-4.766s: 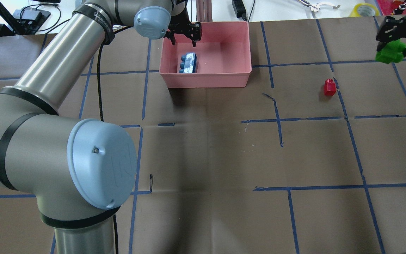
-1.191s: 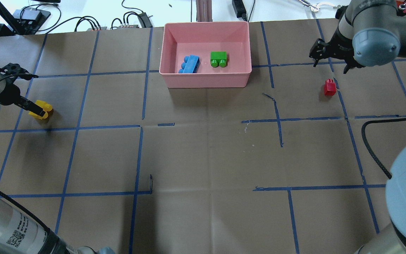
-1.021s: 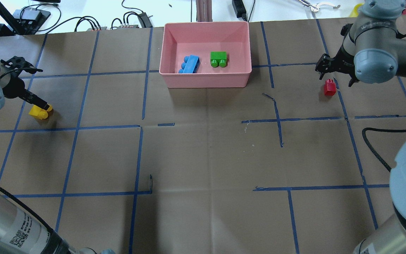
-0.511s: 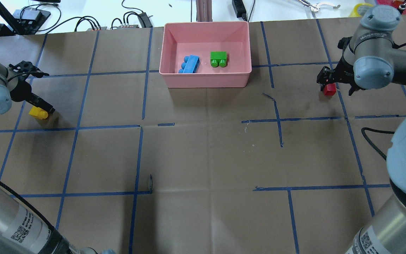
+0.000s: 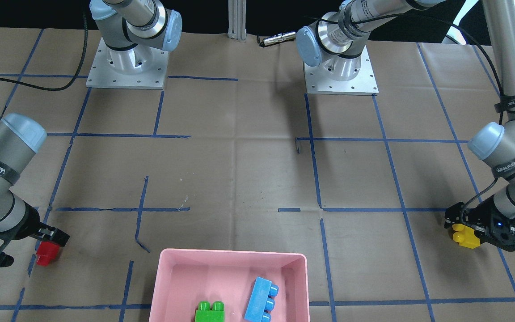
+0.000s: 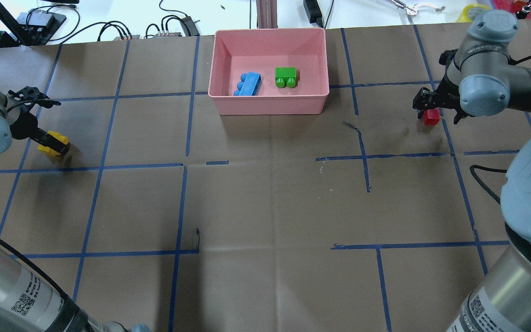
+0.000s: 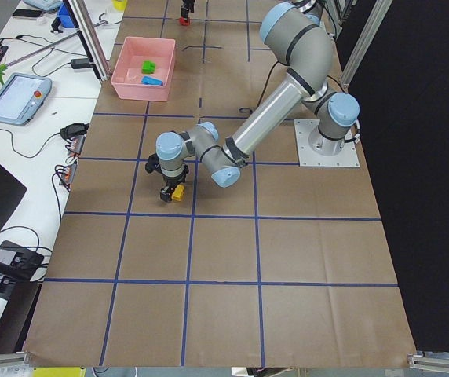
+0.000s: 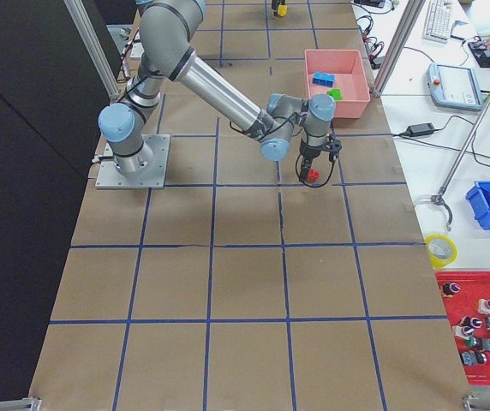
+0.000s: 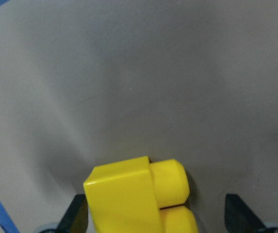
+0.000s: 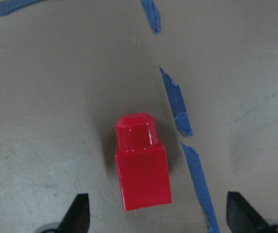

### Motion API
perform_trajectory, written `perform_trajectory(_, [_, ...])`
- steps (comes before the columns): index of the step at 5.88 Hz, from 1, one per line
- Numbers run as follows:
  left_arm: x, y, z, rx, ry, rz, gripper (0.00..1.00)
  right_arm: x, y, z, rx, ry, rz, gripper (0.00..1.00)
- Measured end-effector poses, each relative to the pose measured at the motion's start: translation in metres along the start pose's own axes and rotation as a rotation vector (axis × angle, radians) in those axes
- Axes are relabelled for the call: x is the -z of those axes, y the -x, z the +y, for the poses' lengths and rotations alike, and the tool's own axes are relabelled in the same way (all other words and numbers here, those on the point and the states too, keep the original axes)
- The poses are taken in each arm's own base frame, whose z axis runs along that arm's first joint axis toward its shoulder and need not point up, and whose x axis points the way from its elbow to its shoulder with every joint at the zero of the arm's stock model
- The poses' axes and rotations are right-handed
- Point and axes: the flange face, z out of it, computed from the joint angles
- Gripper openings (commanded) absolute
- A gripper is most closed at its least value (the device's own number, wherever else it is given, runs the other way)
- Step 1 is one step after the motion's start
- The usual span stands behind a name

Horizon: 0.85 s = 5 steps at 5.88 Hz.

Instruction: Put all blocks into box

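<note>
The pink box (image 6: 269, 97) stands at the far middle of the table and holds the light-blue brick (image 6: 248, 84) and the green brick (image 6: 286, 77). The yellow brick (image 6: 56, 144) lies on the paper at far left. My left gripper (image 6: 49, 138) is down around it, open. In the left wrist view the yellow brick (image 9: 134, 199) sits close to the left finger. The red brick (image 6: 430, 116) lies at far right. My right gripper (image 6: 436, 113) is low over it, open. In the right wrist view the red brick (image 10: 143, 165) lies between the spread fingers, touching neither.
Both arm bases (image 5: 125, 67) stand at the robot's side of the table. Cables (image 6: 173, 25), a tape roll (image 6: 470, 10) and tools lie beyond the table's far edge. Blue tape lines (image 6: 362, 157) grid the brown paper. A black cable (image 6: 486, 182) trails near the right arm.
Since 4.8 s ago the green brick has gone into the box. Over the last second both grippers have come down around their bricks, the left at the yellow, the right at the red.
</note>
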Motion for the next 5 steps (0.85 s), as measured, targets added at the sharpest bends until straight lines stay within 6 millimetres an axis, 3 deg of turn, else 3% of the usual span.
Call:
perform_trajectory(1, [-0.0003,0.0013,0.0015,0.004,-0.001,0.001,0.97,-0.0061,0.0007,-0.0073,0.001,0.002,0.0,1.0])
perform_trajectory(2, [0.0007,0.0023,0.0009,0.005,-0.004,-0.001,0.87,-0.0117,0.0012,-0.0118,0.004,0.007,0.0,0.99])
perform_trajectory(3, [0.0026,0.0034,-0.0015,0.004,-0.012,-0.003,0.8,-0.0146,0.0022,-0.0136,0.006,0.009,-0.004,0.84])
perform_trajectory(4, [0.0046,0.0045,-0.0036,0.003,-0.019,-0.006,0.78,-0.0151,0.0032,-0.0152,0.007,0.008,-0.011,0.39])
perform_trajectory(5, [0.0055,0.0053,-0.0048,0.003,-0.022,-0.008,0.66,-0.013,0.0036,-0.0166,0.005,0.006,-0.014,0.09])
